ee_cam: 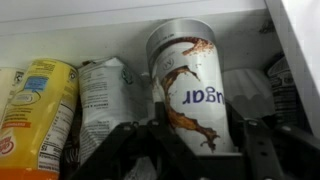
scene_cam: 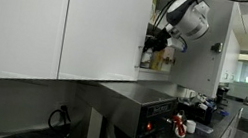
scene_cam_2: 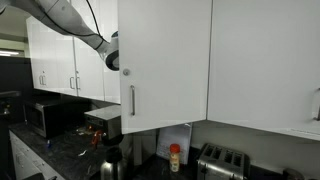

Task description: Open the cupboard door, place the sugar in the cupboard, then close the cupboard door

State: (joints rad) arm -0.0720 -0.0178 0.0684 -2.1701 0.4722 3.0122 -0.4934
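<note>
Inside the cupboard (ee_cam: 60,22), the gripper (ee_cam: 200,138) clamps the sugar (ee_cam: 188,80) beside a bag (ee_cam: 105,100); letting go while tilted could topple it against that bag.

Setting: kitchen | Evidence: glossy white wall cupboards (scene_cam_2: 50,65) are mounted above a dark worktop (scene_cam: 212,135); a toaster (scene_cam_2: 222,160) and a microwave (scene_cam_2: 48,117) are seen; food packages (ee_cam: 35,115) are shelved.

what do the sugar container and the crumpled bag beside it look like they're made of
The sugar: smooth cylinder with a printed, slightly shiny wrap, probably plastic or coated card; which one is unclear. Crumpled bag: thin paper or film, judging by its sharp creases and matte look.
</note>
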